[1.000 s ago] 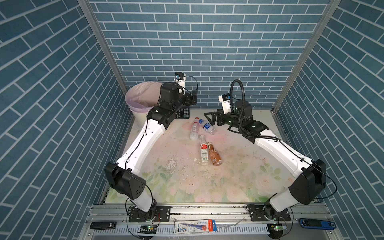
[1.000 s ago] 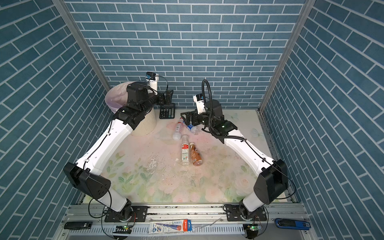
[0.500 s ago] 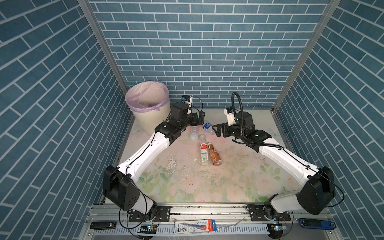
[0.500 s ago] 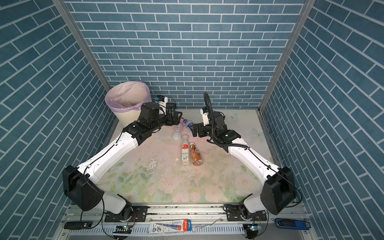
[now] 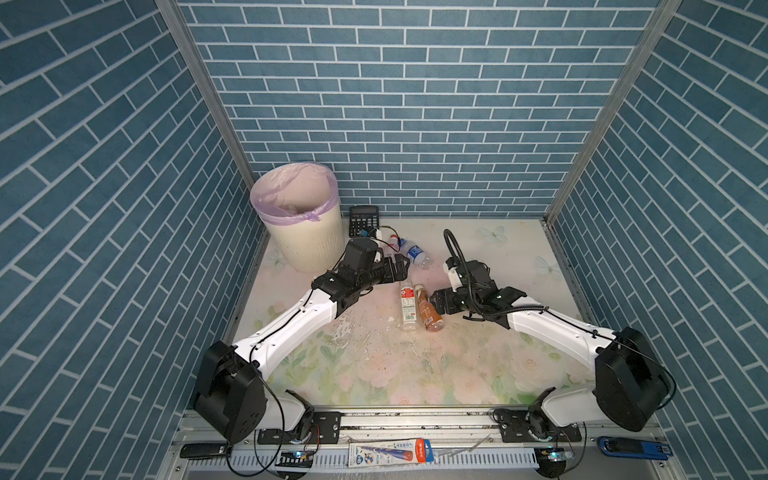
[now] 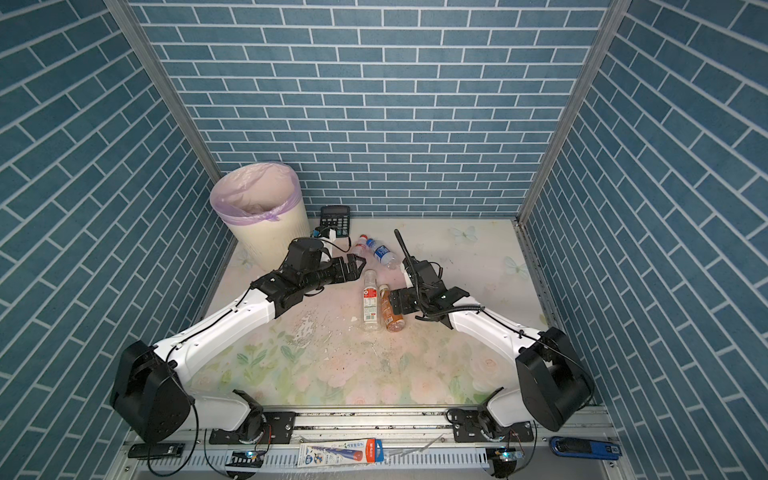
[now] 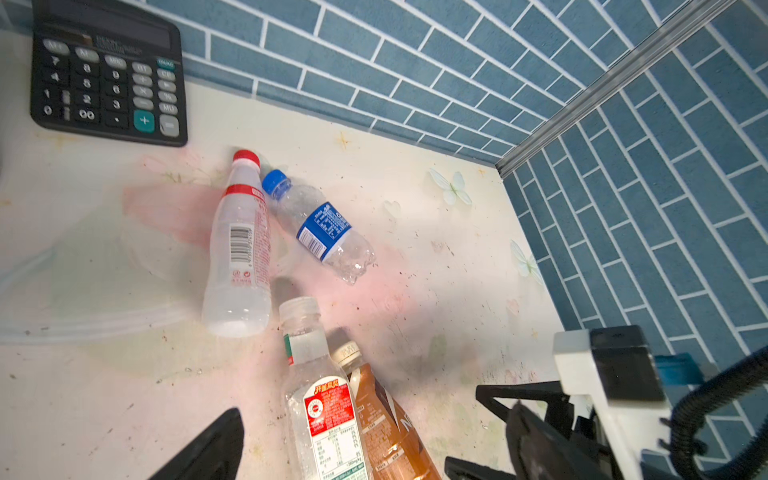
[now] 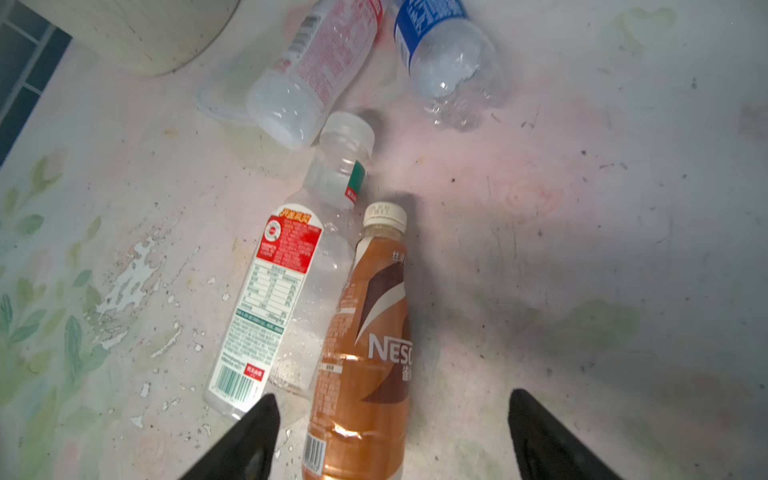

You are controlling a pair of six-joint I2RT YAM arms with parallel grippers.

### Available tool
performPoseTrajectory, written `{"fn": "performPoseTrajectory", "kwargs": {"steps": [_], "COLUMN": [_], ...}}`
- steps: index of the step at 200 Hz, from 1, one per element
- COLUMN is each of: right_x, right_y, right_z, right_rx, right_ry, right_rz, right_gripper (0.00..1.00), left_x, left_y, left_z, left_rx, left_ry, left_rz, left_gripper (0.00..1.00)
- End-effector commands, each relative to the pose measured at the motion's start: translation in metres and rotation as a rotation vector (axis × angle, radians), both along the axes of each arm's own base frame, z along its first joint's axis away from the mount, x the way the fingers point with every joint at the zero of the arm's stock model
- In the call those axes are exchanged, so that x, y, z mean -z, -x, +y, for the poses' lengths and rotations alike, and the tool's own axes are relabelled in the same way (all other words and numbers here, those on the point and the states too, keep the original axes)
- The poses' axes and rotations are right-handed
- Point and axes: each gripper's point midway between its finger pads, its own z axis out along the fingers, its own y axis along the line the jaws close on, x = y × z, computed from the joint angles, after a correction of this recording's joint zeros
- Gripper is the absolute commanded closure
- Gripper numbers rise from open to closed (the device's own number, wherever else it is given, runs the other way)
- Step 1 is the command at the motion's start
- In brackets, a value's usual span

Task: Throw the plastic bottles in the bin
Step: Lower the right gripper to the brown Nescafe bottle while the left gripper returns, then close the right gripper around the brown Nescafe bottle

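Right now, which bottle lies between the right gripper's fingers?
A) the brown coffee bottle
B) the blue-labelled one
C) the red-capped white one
A: the right wrist view shows the brown coffee bottle lying between the fingers of the right gripper, whose jaws stand apart on either side of it, not yet closed.

The bin (image 5: 305,245) stands back left, the calculator (image 5: 363,220) just right of it, four bottles (image 5: 408,305) before them.
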Motion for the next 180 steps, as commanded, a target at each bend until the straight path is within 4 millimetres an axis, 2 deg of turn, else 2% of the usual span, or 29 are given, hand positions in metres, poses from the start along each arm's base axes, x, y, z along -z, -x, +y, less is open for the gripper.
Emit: {"fn": "performPoseTrajectory", "kwargs": {"steps": [1,42,70,100,128,168,180], "right_x": [0.014,0.047,0.064,0.072,0.077,0.096,0.098], "right_y": [0.012,0.023,0.023,0.022,0.021,0.021,0.021], "right_z": [0.009,0.022,0.015,0.01,0.011,0.013,0.013], "right_rx": [0.001,0.01,0.062,0.091,0.097,0.085,0.077], "right_ry": [0.011,0.038,0.077,0.094,0.084,0.118,0.127], "right_rz": [0.028,0.097,0.104,0.103,0.1,0.128,0.13], "right_gripper": [0.14,0.2,0.24,0.27,0.35,0.43,0.48], "left_x": [-0.005,0.012,0.021,0.025,0.029,0.033,0.035], "left_y": [0.01,0.023,0.031,0.037,0.04,0.04,0.041], "left_z": [-0.008,-0.008,-0.007,-0.01,-0.014,-0.015,-0.014], "left_rx": [0.02,0.03,0.024,0.033,0.039,0.031,0.028], "left_ry": [0.08,0.092,0.104,0.107,0.102,0.119,0.114], "left_rz": [0.011,0.049,0.06,0.061,0.054,0.054,0.054], "left_gripper": [0.01,0.01,0.01,0.01,0.01,0.01,0.01]}}
